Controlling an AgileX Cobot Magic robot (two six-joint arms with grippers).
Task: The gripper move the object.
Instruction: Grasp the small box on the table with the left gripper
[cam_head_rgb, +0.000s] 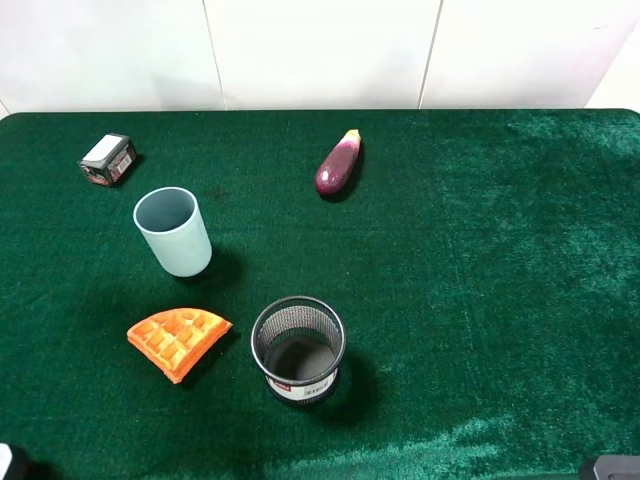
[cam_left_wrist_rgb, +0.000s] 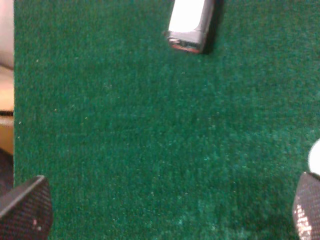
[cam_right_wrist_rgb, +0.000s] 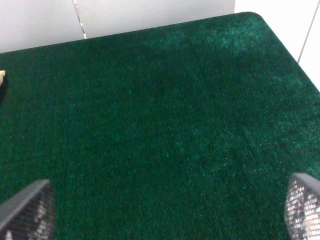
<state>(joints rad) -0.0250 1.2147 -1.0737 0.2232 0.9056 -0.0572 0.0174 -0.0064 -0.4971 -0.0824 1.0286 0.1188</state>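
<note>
Left wrist view: the object lies straight ahead of the left gripper, jaws spread wide (its long axis runs roughly away), near the table's far-left corner.

Bright even light, soft shadows; both wrist views slightly blurred.

No legible txt; box & holder labels blurry.
</note>
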